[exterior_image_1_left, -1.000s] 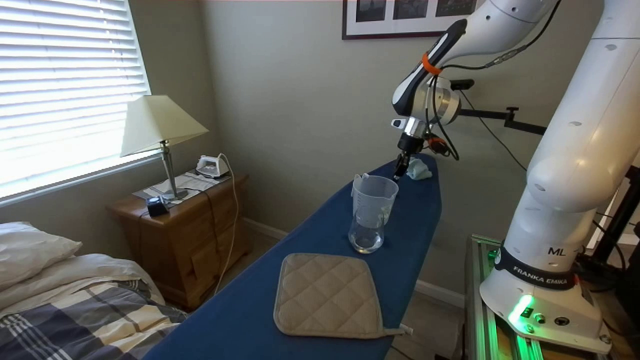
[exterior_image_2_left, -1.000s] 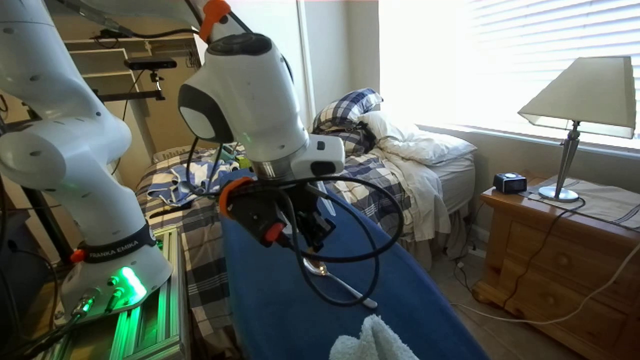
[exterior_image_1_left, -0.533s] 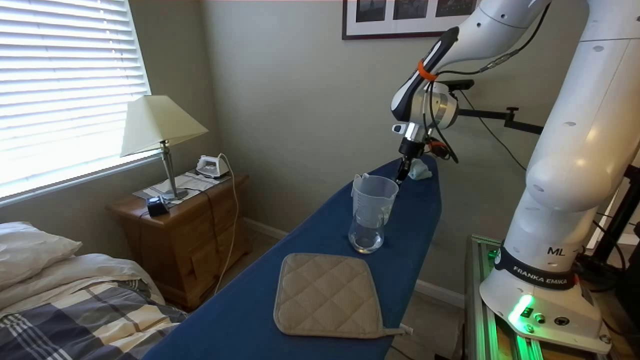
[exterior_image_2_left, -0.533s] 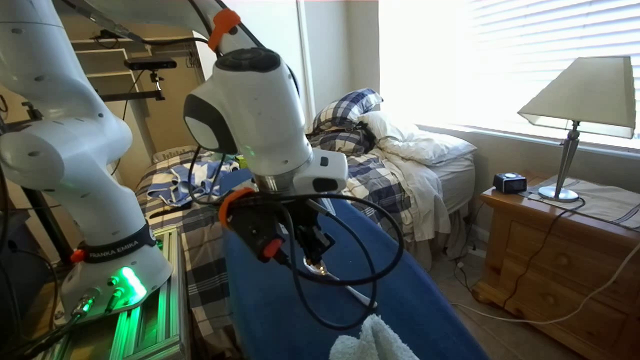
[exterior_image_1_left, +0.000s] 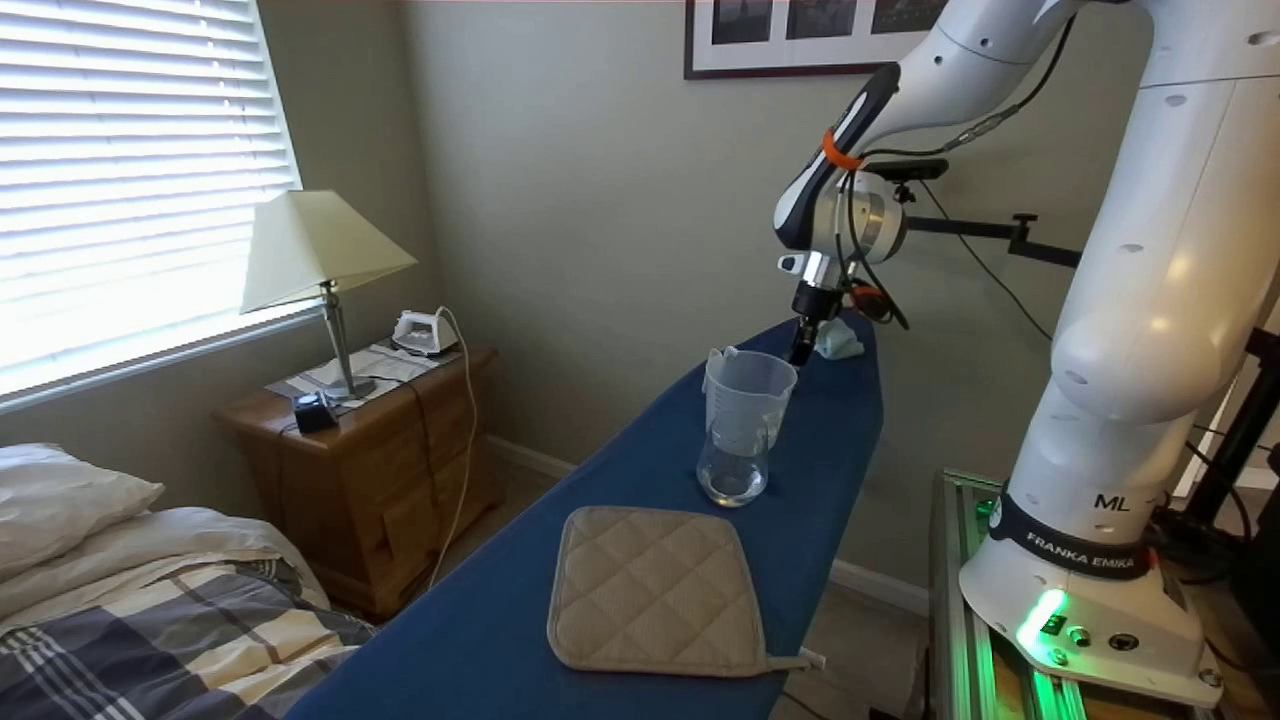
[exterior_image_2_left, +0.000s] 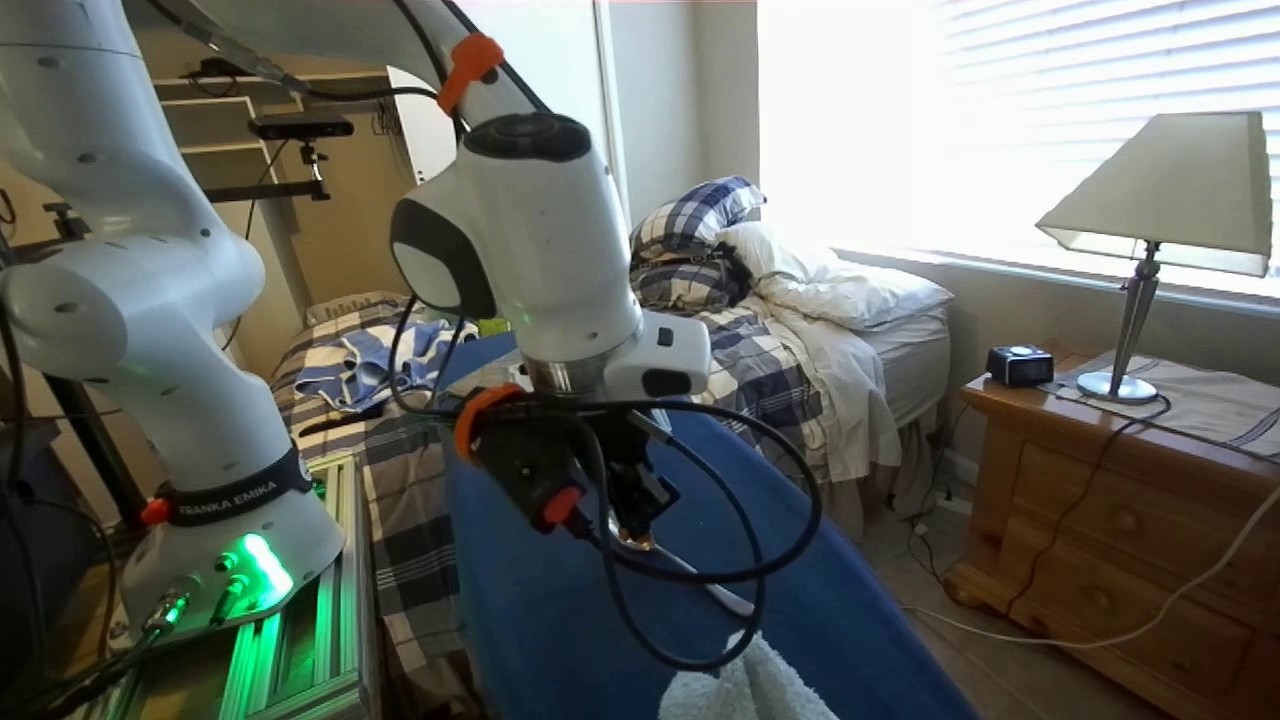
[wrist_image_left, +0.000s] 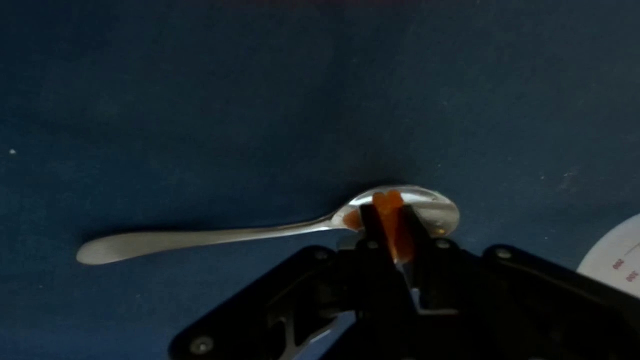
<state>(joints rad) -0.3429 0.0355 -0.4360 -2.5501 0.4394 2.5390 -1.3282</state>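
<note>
1 silver spoon (wrist_image_left: 267, 232) on blue cloth (wrist_image_left: 200, 100).

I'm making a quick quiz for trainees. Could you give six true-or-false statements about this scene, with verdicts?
1. The spoon lies on the blue ironing board. True.
2. Nothing but the spoon rests on the ironing board. False: a measuring jug, a clear vessel, a quilted pad and a white cloth rest there too.
3. In the wrist view, the fingers overlap the spoon's bowl. True.
4. The clear vessel is nearer to the fingers than the measuring jug. False: the measuring jug is nearer.
5. The lamp stands on the wooden nightstand. True.
6. The quilted pad is round. False: it is squarish, with rounded corners.
</note>
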